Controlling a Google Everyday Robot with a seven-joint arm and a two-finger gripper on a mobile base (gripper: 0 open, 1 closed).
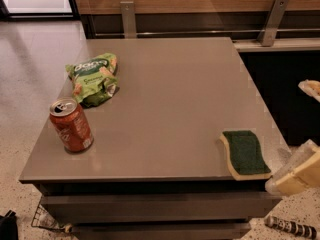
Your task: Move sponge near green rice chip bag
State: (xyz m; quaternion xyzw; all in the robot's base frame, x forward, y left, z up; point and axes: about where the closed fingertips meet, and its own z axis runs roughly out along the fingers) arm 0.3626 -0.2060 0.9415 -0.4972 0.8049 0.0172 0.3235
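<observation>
The sponge [244,153], dark green on top with a pale yellow foam edge, lies flat at the front right corner of the grey table [170,109]. The green rice chip bag [93,78] lies wrinkled at the far left of the table, well apart from the sponge. My gripper [299,134] is at the right edge of the view, just off the table's right side. Its two pale fingers [300,171] stand apart and hold nothing. The lower finger is close to the sponge's front right corner.
A red soda can [71,125] stands upright at the front left, just in front of the chip bag. A wooden wall with two metal brackets [128,19] runs behind the table. A dark gap lies to the table's right.
</observation>
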